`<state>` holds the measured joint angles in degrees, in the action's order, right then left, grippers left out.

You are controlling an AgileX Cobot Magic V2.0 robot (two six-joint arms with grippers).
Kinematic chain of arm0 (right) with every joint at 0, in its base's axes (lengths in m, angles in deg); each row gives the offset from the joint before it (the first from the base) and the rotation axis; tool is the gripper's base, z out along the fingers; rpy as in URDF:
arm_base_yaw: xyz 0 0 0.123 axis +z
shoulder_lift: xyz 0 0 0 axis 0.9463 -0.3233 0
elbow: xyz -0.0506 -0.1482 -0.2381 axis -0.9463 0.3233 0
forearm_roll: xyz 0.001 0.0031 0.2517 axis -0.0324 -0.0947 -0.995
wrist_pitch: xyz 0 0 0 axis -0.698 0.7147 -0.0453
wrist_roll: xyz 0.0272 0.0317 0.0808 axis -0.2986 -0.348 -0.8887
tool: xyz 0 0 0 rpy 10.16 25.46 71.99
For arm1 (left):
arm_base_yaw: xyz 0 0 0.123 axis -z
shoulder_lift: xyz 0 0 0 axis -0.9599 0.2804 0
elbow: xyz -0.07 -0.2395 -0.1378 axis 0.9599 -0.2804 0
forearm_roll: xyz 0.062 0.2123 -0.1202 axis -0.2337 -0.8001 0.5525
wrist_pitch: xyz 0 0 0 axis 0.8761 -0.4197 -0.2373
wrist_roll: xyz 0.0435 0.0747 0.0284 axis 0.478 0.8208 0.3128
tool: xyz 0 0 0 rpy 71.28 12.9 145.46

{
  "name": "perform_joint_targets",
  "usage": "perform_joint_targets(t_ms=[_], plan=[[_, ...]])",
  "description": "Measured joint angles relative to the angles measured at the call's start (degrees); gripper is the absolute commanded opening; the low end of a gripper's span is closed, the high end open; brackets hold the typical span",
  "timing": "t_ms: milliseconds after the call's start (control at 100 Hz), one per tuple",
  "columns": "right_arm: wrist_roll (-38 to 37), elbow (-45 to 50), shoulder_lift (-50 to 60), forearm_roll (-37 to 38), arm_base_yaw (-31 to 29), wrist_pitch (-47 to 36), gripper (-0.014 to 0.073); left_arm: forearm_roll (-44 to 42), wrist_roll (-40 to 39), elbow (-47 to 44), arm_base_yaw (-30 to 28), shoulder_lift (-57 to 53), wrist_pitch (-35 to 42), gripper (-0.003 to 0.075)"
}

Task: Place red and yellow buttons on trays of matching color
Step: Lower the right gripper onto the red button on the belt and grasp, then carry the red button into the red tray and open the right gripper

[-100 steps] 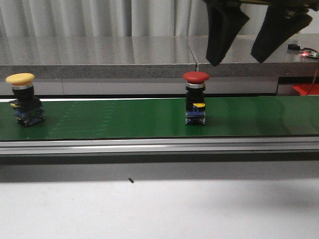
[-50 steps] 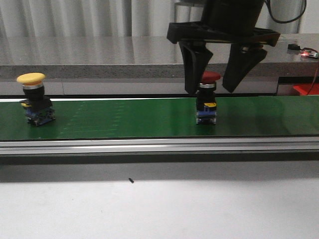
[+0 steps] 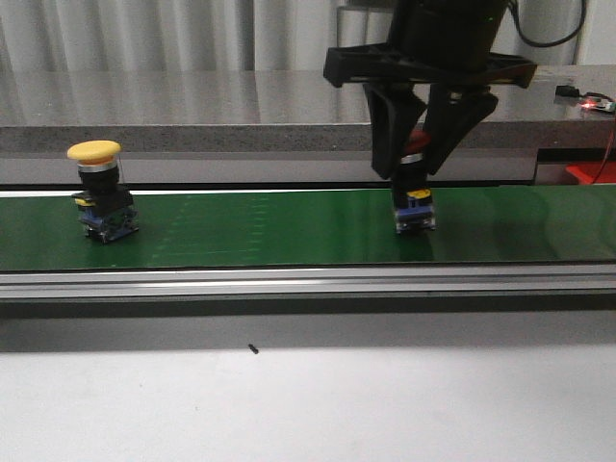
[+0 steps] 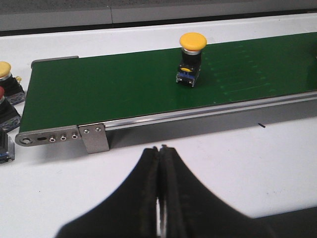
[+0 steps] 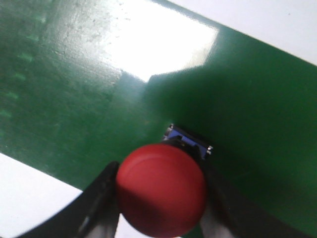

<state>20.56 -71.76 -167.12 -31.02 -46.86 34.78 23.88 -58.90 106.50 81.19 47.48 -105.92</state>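
Green belt [image 3: 241, 226] runs across the worktop, w/ right tool [image 3: 417, 159] pinched on the red button [image 3: 414, 197] under its cap. Left tool [image 4: 159, 163] closed, empty. Button prob. rigid, top-heavy; grip the neck.

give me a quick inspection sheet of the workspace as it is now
surface: green conveyor belt with metal rail, white table in front
job's things: red button between right gripper fingers; yellow button upright on belt; no trays in view
clutter: spare buttons off the belt end; small dark speck
grippers: right gripper shut on red button; left gripper shut, empty
cables: black cable, red wire
surroundings: grey counter, curtain
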Motion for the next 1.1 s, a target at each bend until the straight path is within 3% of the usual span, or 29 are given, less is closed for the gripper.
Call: perform_joint_targets(t_ms=[280,720,1100], plan=[[2.4,0.0,6.4,1.4,-12.5,1.0,0.0301,0.0,0.0,0.0,0.0,0.0,0.0,-0.0020],[5.4,0.0,6.7,-0.3,-33.2,0.9,0.0301,0.0,0.0,0.0,0.0,0.0,0.0,-0.0020],[7.3,0.0,1.8,-3.9,-42.5,-5.4,0.0301,0.0,0.0,0.0,0.0,0.0,0.0,-0.0020]])
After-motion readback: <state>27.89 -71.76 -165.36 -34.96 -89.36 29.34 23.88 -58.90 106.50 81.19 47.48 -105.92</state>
